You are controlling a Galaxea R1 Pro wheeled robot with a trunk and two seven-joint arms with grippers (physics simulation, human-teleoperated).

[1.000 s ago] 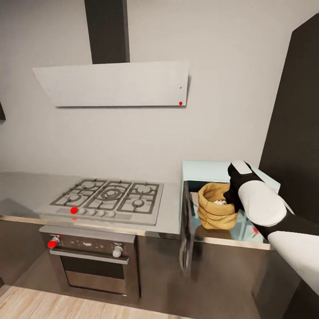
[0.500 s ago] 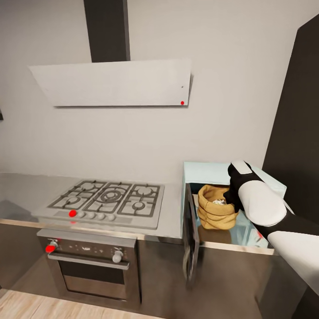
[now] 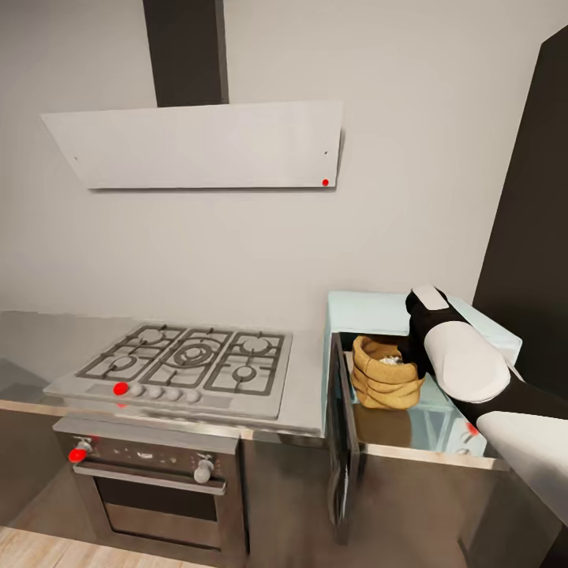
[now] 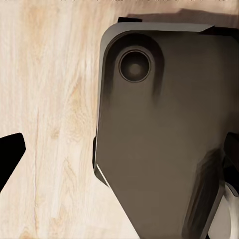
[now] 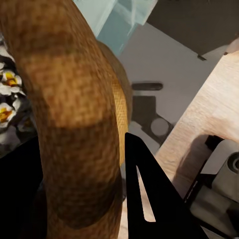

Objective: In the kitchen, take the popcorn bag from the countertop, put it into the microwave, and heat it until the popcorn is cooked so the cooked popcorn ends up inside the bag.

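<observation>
Tan popcorn bag [image 3: 384, 373] hung from our right end effector [image 3: 412, 347], clamped on its rim, just in front of the open microwave [image 3: 371, 312]; left state untellable.

A white hood [image 3: 197, 146] hangs on the grey wall, under a black flue [image 3: 185, 51]. Below sits a steel hob [image 3: 185, 367] — and an oven [image 3: 150, 493] with red spots. The floor [image 4: 45, 114] is pale wood.

The right end effector [image 3: 410, 347] clamps the popcorn bag [image 3: 383, 372] rim.
</observation>
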